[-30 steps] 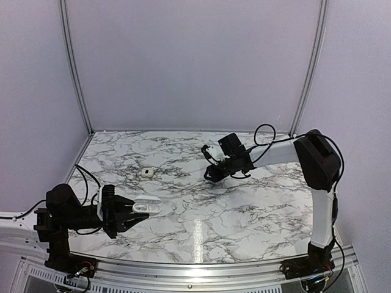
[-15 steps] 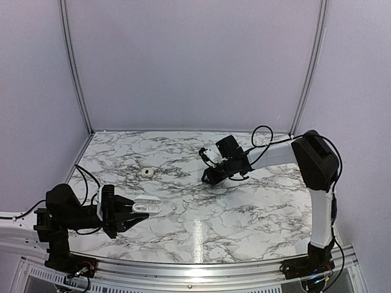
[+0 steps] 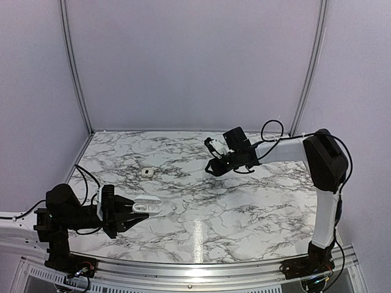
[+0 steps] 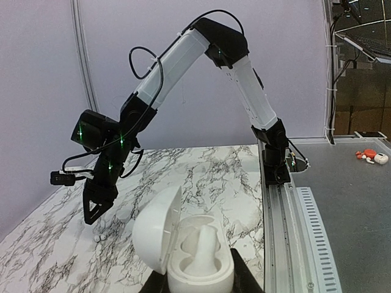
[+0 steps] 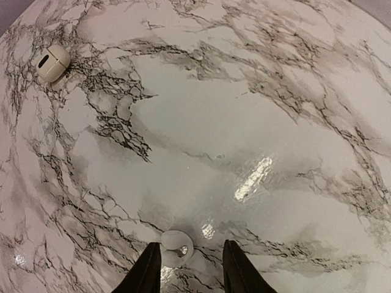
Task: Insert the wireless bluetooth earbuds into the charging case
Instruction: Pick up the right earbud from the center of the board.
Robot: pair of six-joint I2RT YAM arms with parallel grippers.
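White marble-veined tabletop [image 3: 244, 207], and on it one earbud [image 5: 175, 248] lying right between the fingers of the right gripper [image 5: 190, 245], nearer the left finger than the right. Best done by shifting slightly to centre the bud in the gap, lowering almost to the table, then closing slowly and lightly. A tiny, rounded, glossy piece like this is likely to squirt sideways or roll under an off-centre pinch. Worth gripping across the widest part, low enough not to ride up over the dome, then lifting straight up before any travel toward the case. Right jaws partly open, straddling the bud, holding nothing. Contact with the left finger: cannot tell. Well apart, toward the far left of the table, the second earbud [image 5: 52, 63], untouched. At the near left, the left gripper [image 3: 138, 210] clamped shut on the base of the charging case [image 4: 198, 262], held off the table with the hinged lid [image 4: 156, 232] swung open and the sockets facing up. Contents of the sockets not discernible from the wrist view.
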